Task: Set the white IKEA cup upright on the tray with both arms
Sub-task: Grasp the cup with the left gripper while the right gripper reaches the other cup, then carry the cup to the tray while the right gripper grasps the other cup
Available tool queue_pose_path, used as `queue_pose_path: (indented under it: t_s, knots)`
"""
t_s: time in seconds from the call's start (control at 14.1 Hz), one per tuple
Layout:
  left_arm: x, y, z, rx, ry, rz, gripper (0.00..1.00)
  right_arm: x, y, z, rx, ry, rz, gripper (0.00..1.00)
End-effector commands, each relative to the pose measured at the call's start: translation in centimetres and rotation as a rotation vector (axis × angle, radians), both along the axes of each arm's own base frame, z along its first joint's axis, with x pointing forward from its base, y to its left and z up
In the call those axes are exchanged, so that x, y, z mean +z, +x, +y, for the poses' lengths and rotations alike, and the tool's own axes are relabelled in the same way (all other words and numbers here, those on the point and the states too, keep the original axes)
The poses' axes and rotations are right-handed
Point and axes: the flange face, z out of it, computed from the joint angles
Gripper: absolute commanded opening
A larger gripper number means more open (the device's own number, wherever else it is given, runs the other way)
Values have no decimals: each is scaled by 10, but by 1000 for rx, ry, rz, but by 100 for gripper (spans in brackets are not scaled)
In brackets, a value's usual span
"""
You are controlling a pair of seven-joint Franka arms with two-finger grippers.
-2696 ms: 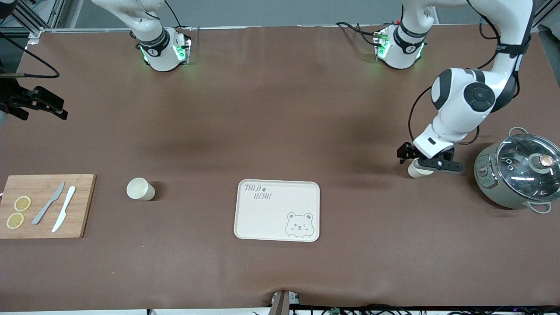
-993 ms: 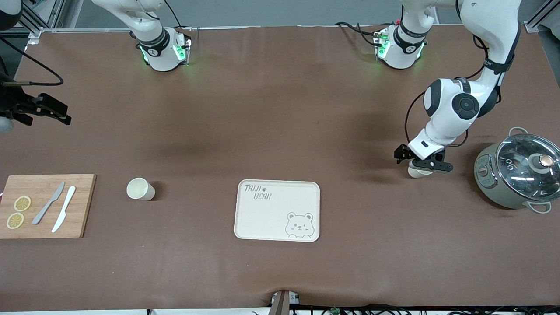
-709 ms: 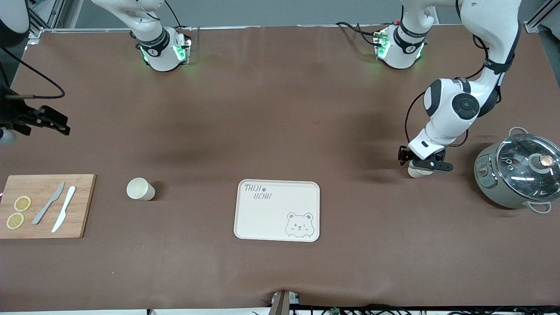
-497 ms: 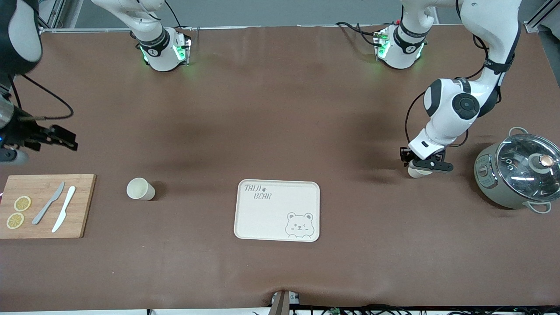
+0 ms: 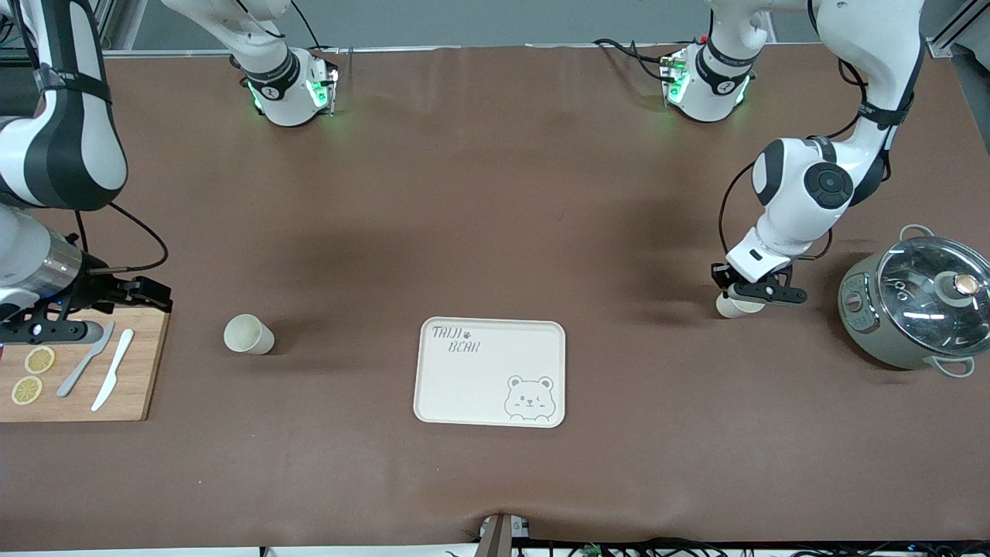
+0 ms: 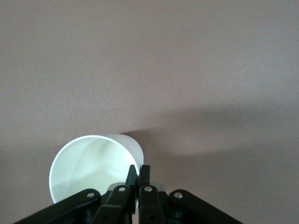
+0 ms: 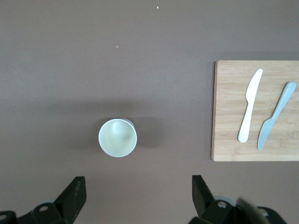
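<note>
The left gripper (image 5: 746, 292) pinches the rim of a white cup (image 5: 731, 305) at mid-right of the frame; lift it straight, keeping it level, toward the bear tray (image 5: 490, 372) at centre. The right gripper (image 5: 108, 309), fingers wide, hovers over the cutting board (image 5: 139, 379) beside a second cup (image 5: 247, 335).

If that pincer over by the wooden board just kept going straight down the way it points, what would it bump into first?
Probably the bare tabletop. The right pincer points straight down with its jaws open; the white cup sits just off its line, and the board is off to one side.
</note>
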Motion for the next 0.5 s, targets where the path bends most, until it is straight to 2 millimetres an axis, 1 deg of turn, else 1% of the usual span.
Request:
queue_pose_path:
  t_s: [0.0,0.07,0.21,0.28,0.35,0.43]
  knots:
    - [19,18,-14,7,-12,-38,0,-18,-1,-1,6,-10,-25,100]
    - [27,25,-23,10,-14,-27,0,-25,-1,-1,8,-10,-34,100]
    - [44,41,-48,-13,6,25,0,-41,2,-2,7,-7,-21,100]
    - [57,52,-55,-17,26,35,0,-50,4,-4,4,-6,-15,100]
    - [64,60,-67,4,31,36,0,-57,4,-7,0,-4,-10,100]
    - [67,64,-91,19,31,27,0,-64,4,-9,1,-6,-12,100]
